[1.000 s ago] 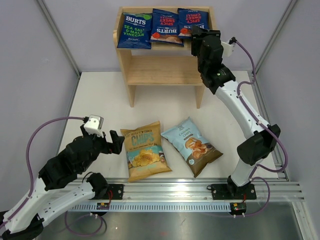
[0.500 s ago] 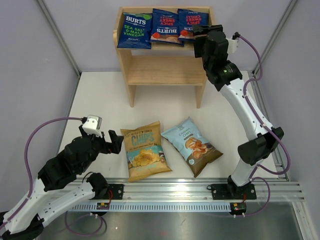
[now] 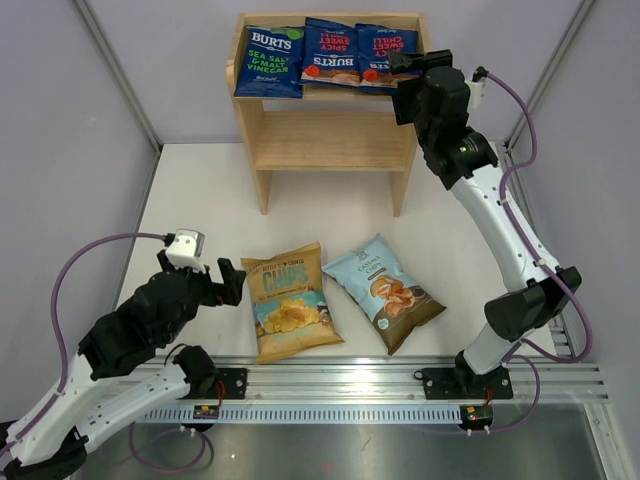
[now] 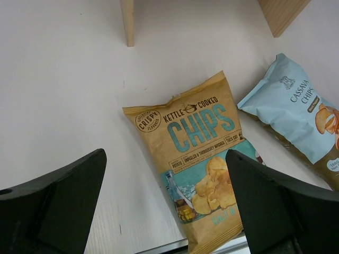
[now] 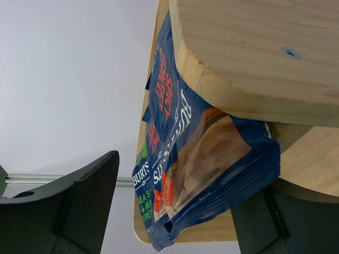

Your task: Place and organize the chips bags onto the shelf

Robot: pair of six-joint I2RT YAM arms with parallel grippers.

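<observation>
where pale walls (image 3: 60, 80) enclose, white table (image 3: 200, 200) bears shelf (image 3: 330, 140).

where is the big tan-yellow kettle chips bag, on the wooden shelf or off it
Off it: the tan-yellow crinkly chips bag lies flat on the white table, in front of the light-wood two-tier shelf.

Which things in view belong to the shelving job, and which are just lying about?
Job: shelf; left Burts bag, middle Burts bag, right Burts bag, all on its top tier; Chips bag; cassava bag.
Just there: table; purple cables; metal rail.
</observation>
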